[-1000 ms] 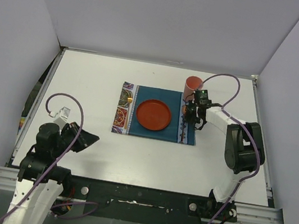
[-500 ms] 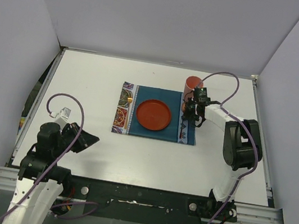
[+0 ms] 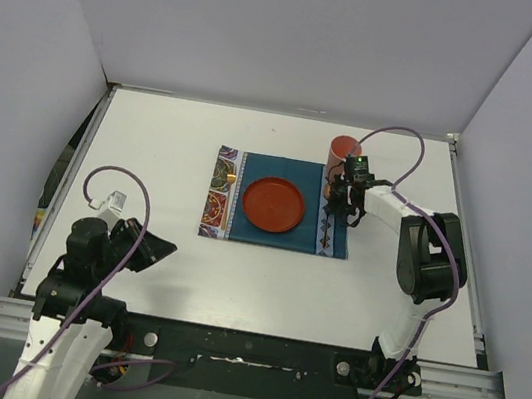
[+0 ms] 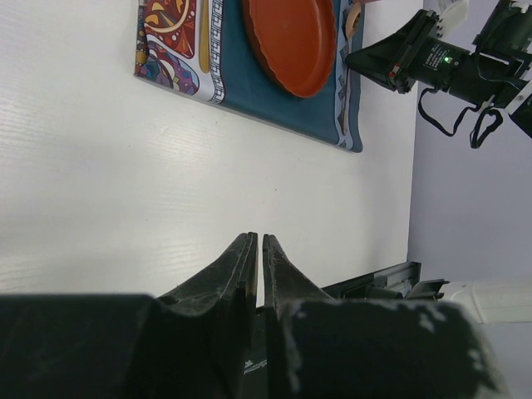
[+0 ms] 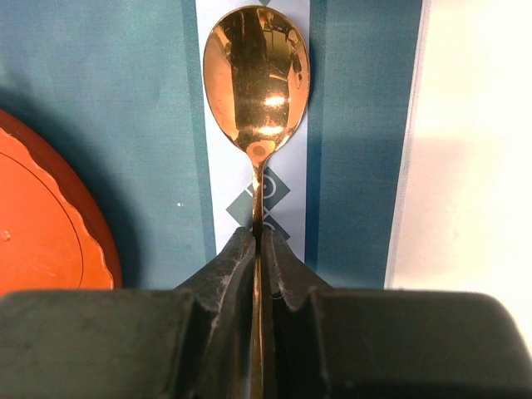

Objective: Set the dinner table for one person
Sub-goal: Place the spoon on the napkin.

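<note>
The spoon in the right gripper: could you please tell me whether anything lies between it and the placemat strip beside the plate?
Nothing visible does. The right gripper is shut on the spoon at its handle, and the bowl is over a bare patterned strip of the placemat. The plate sits beside it, apart.

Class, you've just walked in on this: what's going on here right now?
The right gripper is shut on the handle of a shiny gold metal spoon, its bowl over the patterned right strip of the teal rectangular placemat, beside the round orange plate at the mat's centre. Whether the spoon touches the mat is unclear. An orange cup stands by the mat's far right corner. The left gripper is shut and empty, over the large white tabletop.
</note>
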`<state>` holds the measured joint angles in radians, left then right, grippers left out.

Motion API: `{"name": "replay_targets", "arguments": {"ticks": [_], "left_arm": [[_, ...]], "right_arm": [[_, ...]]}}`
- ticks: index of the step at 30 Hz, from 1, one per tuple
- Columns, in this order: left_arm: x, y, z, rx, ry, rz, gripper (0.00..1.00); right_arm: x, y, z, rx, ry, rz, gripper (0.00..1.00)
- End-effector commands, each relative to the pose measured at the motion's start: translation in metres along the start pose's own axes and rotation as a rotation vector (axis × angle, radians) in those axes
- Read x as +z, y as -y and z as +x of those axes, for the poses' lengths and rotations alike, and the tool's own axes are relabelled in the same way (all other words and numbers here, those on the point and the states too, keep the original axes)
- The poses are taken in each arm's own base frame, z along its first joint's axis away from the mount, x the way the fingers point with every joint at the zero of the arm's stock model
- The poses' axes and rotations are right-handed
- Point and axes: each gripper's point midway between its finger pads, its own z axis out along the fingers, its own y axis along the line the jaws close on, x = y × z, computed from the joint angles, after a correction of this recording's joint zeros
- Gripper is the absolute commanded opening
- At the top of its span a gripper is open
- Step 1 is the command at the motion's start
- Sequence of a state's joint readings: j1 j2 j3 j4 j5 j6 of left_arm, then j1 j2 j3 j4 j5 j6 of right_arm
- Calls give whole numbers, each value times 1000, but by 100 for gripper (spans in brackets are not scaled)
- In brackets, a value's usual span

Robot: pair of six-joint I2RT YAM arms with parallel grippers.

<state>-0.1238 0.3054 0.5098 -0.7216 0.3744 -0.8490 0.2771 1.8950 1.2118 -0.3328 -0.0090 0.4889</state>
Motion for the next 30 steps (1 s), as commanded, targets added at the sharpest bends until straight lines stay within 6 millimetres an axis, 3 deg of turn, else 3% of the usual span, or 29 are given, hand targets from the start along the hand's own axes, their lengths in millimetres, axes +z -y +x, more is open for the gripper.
{"name": "replay_targets", "arguments": {"ticks": [1, 10, 13, 20, 26, 30], "left_arm": [[1, 12, -8, 41, 22, 49, 7], [2, 12, -7, 42, 17, 56, 7], [1, 12, -7, 42, 20, 56, 7], [0, 12, -8, 42, 29, 55, 7], [-2, 13, -8, 44, 31, 54, 7], [-4, 14, -8, 48, 37, 60, 7]], "right_arm": [[-3, 1, -20, -33, 51, 14, 0], [2, 2, -21, -48, 45, 21, 0], [0, -1, -23, -57, 47, 5, 13], [-5, -6, -29, -65, 67, -11, 26], [-11, -7, -33, -77, 80, -18, 27], [-26, -15, -42, -112, 115, -26, 27]]}}
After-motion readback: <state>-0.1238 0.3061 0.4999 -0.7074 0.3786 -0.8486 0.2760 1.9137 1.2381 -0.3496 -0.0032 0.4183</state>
